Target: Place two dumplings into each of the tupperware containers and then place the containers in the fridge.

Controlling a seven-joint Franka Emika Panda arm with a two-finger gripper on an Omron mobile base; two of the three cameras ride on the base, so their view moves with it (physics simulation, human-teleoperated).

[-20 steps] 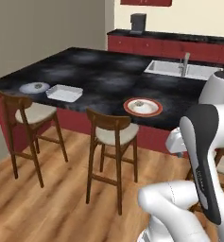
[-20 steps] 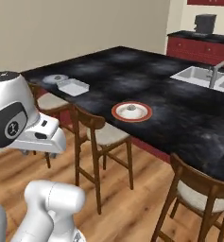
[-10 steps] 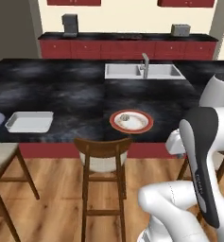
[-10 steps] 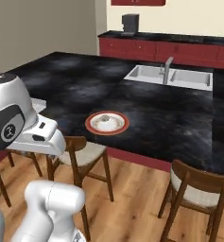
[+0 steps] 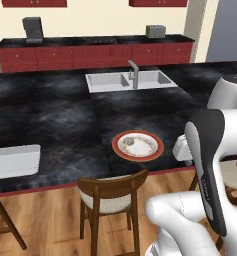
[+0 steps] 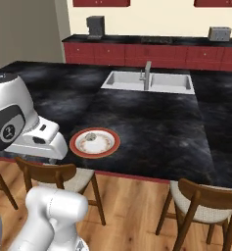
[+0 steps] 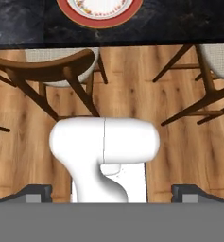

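Dumplings [image 6: 90,137], judged small, soft and light and best pinched gently across their middle, are seen on the red-rimmed plate [image 5: 121,151] at the centre of the left base view, while the gripper [image 7: 111,191] is seen wide open and empty.

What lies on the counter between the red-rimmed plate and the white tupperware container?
Nothing: in the left base view the black counter is bare between the red-rimmed plate and the tupperware container.
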